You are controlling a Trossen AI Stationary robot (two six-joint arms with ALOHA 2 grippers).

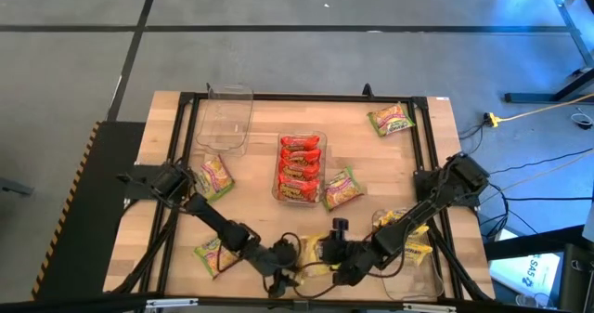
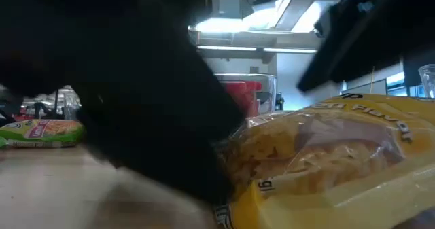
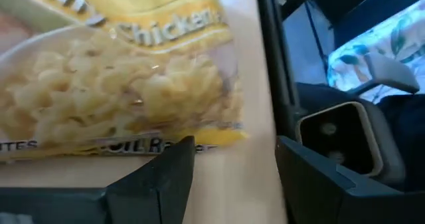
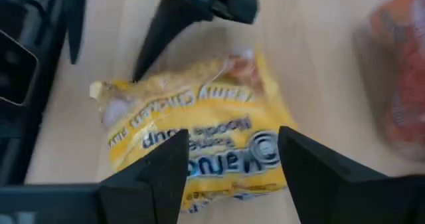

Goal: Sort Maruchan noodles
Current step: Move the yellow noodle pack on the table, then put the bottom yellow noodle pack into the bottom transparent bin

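Note:
A yellow Maruchan noodle packet [image 1: 311, 251] lies flat on the wooden table near its near edge, between my two grippers. My right gripper [image 4: 232, 147] is open, slanting down from the right. Its fingers hover well above the yellow packet [image 4: 199, 127]. My left gripper [image 3: 232, 151] is open too, low over the table on the packet's left. Its fingertips stand just short of the edge of the yellow packet [image 3: 126, 91]. In the low view the yellow packet [image 2: 326, 154] fills the right foreground.
A clear tray [image 1: 319, 198] of red packets stands mid-table, and an empty clear tray [image 1: 227, 118] stands far left. A clear tray [image 1: 429, 278] with yellow packets stands near right. Green packets lie at far right [image 1: 391, 119], beside the red tray [image 1: 342, 189], at left [image 1: 213, 176] and near left [image 1: 212, 255].

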